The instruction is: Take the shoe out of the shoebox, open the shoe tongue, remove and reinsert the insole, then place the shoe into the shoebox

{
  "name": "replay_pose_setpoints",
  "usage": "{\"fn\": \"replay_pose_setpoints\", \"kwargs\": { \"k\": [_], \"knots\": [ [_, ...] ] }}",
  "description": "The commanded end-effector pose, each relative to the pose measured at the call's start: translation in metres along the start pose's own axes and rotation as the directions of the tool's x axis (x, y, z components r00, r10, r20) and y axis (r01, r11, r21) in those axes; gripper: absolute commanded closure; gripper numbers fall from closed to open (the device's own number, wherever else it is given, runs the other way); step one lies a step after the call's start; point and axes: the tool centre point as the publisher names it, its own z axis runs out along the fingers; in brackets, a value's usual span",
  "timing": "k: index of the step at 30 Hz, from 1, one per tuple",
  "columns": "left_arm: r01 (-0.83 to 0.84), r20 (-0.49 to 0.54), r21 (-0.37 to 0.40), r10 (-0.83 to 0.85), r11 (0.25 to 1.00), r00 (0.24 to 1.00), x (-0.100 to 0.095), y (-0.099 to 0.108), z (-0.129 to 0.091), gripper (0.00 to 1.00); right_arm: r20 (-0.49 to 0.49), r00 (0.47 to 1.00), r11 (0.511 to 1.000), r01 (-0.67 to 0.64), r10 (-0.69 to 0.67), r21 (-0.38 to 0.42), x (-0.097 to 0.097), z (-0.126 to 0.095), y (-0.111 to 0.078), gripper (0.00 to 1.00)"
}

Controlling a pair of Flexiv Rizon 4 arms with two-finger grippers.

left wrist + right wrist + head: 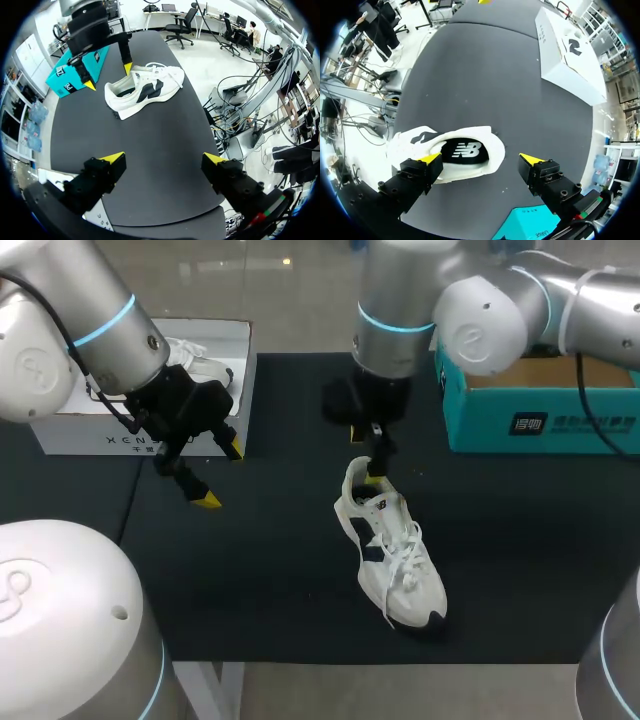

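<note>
Our right tool hangs wide open over the heel of the shoe on the desk; its wrist view shows the dark insole. Our left tool gapes empty too.

The sneaker is white with navy side panels and white laces. Its insole is black with a white logo. Under the sneaker lies a black mat. Beyond the sneaker's heel stand a white shoebox and a teal shoebox.
</note>
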Motion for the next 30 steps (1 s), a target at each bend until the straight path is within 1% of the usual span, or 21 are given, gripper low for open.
{"fn": "replay_pose_setpoints", "kwargs": {
  "k": [1, 12, 18, 24, 25, 26, 27, 29, 30],
  "knots": [
    [0.0, -0.001, -0.002, 0.0, 1.0, 1.0, 0.0, 0.0, 0.0, 0.0, -0.014, 1.0, 1.0, 0.001, -0.002, -0.011, -0.009, 0.015, 0.003, 0.0],
    [0.0, -0.001, -0.002, 0.0, 1.0, 1.0, 0.0, 0.0, 0.0, 0.0, -0.047, 0.999, 1.0, 0.001, -0.003, -0.031, -0.019, 0.034, -0.002, 0.0],
    [0.0, -0.001, -0.002, 0.0, 1.0, 1.0, 0.0, 0.0, 0.0, 0.0, -0.058, 0.998, 0.999, -0.002, 0.0, -0.033, -0.024, 0.038, -0.004, 0.0],
    [0.0, -0.001, -0.002, 0.0, 1.0, 1.0, 0.0, 0.0, 0.0, 0.0, -0.07, 0.998, 0.999, -0.008, 0.006, -0.031, -0.025, 0.043, -0.008, 0.0],
    [0.0, -0.001, -0.002, 0.0, 1.0, 1.0, 0.0, 0.0, 0.0, 0.0, -0.083, 0.996, 0.999, -0.017, 0.015, -0.029, -0.024, 0.045, -0.009, 0.05],
    [0.0, -0.001, -0.002, 0.0, 1.0, 1.0, 0.0, 0.0, 0.0, 0.0, -0.084, 0.996, 0.999, -0.024, 0.021, -0.032, -0.024, 0.046, -0.01, 0.18],
    [0.0, -0.001, -0.002, 0.0, 1.0, 1.0, 0.0, 0.0, 0.0, 0.0, -0.083, 0.996, 0.999, -0.023, 0.021, -0.033, -0.024, 0.046, -0.01, 0.5],
    [0.0, -0.001, -0.002, 0.0, 1.0, 1.0, 0.0, 0.0, 0.0, 0.0, -0.096, 0.995, 0.999, -0.032, 0.029, -0.033, -0.023, 0.048, -0.012, 0.58],
    [0.0, -0.001, -0.002, 0.0, 1.0, 1.0, 0.0, 0.0, 0.0, 0.0, -0.097, 0.995, 0.999, -0.032, 0.029, -0.033, -0.022, 0.048, -0.012, 0.65]
  ]
}}
